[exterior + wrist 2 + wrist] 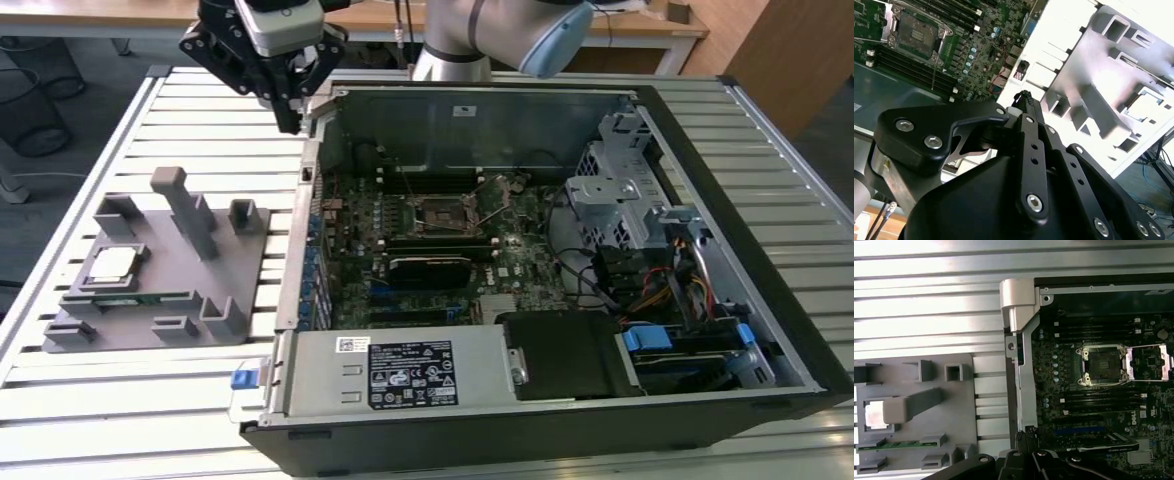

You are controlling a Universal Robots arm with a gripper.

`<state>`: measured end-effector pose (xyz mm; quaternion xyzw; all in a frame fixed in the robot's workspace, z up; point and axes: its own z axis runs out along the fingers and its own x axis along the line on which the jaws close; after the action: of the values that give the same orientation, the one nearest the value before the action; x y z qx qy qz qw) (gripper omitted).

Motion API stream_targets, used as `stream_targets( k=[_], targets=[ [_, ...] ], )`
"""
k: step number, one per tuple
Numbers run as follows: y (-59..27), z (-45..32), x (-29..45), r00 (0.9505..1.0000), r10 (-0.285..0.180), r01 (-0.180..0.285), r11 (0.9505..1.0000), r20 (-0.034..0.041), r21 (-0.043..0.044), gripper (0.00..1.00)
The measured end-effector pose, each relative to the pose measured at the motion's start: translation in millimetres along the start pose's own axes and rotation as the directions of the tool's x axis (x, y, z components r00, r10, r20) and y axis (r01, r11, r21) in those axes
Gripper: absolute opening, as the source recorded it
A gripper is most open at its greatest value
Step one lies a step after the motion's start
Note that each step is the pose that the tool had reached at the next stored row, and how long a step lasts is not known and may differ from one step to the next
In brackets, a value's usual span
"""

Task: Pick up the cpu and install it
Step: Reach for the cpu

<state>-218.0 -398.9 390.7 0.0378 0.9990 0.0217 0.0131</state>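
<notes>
On the slatted table (134, 410) lies the open computer case (534, 440), with a grey tray (160, 278) just beside it. The gripper (288, 122) hangs above the case wall nearest the tray, fingers pinched together on nothing. The socket (442, 212) is bare (frame flipped open). The cpu (111, 263) sits in its tray pocket, not yet picked up.

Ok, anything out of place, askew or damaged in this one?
Nothing stands out. The cpu lies flat in its pocket on the grey holder. The socket inside the computer case sits open and empty. The gripper hangs empty near the case's side wall.
</notes>
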Motion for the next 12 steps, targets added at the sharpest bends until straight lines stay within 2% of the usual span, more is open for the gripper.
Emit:
stream_targets(
  k=[12],
  targets=[
    [-1.1, 0.0, 13.9, 1.0000, 0.000, 0.000, 1.0000, 0.0000, 0.0000, 0.11]
  ],
)
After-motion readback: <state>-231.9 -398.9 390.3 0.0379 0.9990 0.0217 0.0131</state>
